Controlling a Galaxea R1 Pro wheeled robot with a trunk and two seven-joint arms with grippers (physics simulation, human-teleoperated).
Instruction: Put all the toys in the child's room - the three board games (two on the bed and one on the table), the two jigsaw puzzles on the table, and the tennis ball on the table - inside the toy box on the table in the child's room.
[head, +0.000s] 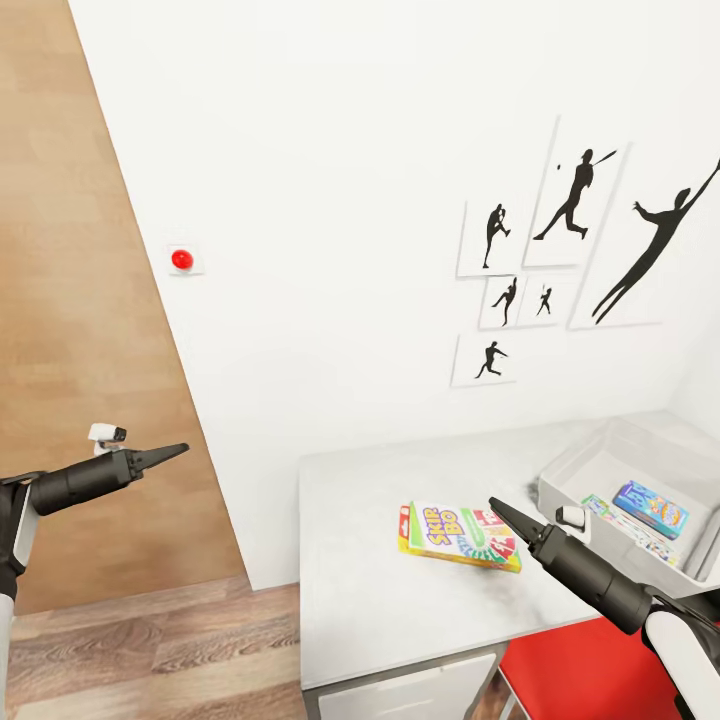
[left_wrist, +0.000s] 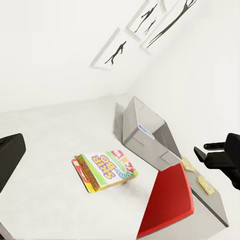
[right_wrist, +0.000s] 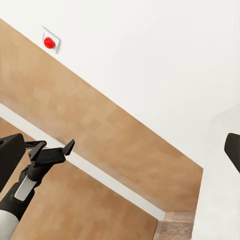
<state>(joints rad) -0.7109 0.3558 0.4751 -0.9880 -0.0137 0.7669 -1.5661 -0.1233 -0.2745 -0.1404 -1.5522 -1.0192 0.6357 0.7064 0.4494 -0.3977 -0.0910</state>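
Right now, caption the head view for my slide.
Skip-Bo board game lies on the table beside the toy box, right tool near it.

The toy box (head: 574, 470) runs off the head view's right edge, its far end unseen. A blue board game (head: 651, 508) inside it carries lettering too small to read. The table (head: 370, 590) is cut by the lower edge, and a red seat (head: 590, 670) likewise.

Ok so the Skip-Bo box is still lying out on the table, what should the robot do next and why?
Probably lower the right gripper, which hangs empty right beside the board game, and close it to grasp the box. The game lies flat on the table, outside the toy box.
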